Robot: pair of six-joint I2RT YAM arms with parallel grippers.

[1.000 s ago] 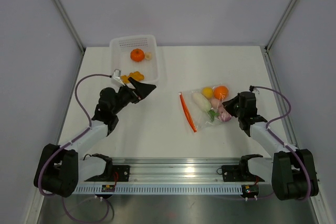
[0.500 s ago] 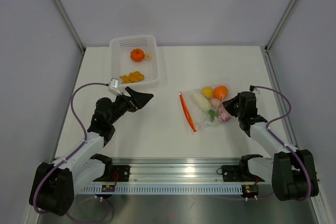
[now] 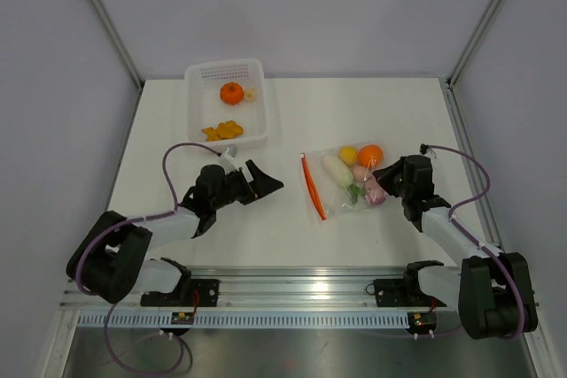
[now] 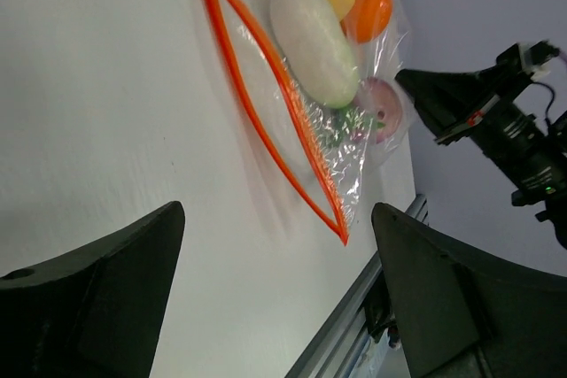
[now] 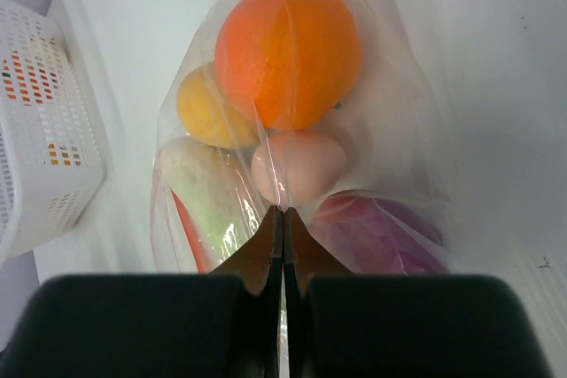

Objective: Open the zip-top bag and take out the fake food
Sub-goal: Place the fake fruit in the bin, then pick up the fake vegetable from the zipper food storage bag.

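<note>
Left wrist view shows the zip-top bag lying mouth-agape on the surface, fake food inside, right hand pinching its closed end, left hand spread wide: emptying remains.

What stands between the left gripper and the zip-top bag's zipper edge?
Nothing visible. Only bare table lies between the open left gripper and the zip-top bag, whose orange zipper strip faces it. The right gripper pinches the bag's opposite edge, out of that path.
</note>
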